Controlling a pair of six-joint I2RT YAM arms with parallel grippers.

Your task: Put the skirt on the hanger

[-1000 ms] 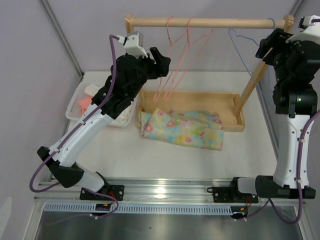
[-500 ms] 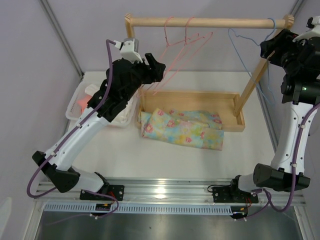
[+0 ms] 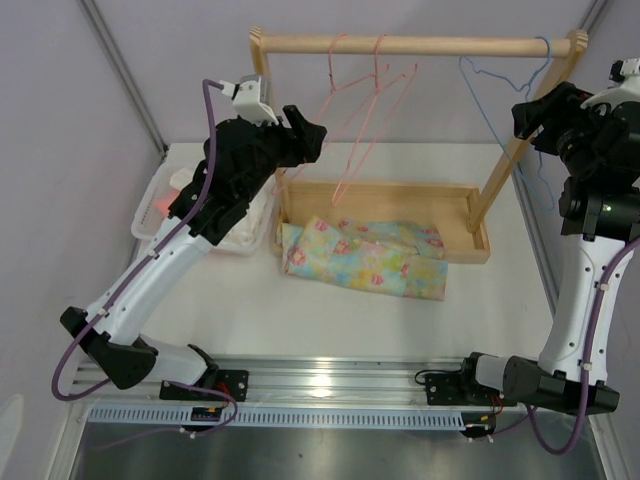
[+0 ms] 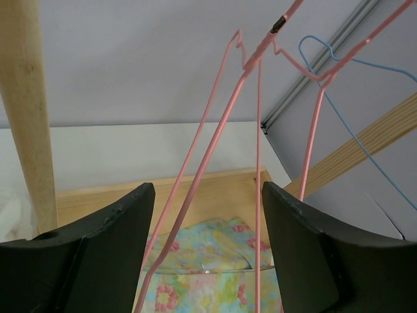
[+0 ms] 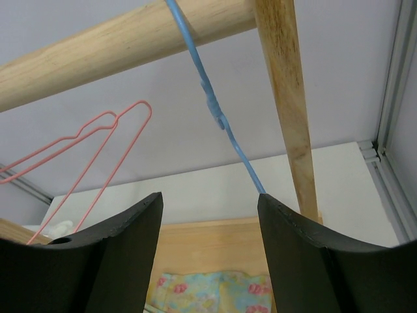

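1. The left fingers (image 4: 98,261) were spread wide and held nothing; pink hangers (image 4: 246,68) slanted down through the gap between them, though contact could not be told.
2. The right fingers (image 5: 98,261) were likewise apart and empty, raised near the right end of the rail (image 3: 420,45).
3. The hanger (image 5: 208,91) hung from that rail just ahead of the right fingers, its blue wire running down toward the gap between them, not gripped.
4. The skirt (image 3: 365,258) lay folded on the tabletop (image 3: 400,320), well below both pairs of fingers, its far edge against the rack's wooden base (image 3: 400,190).
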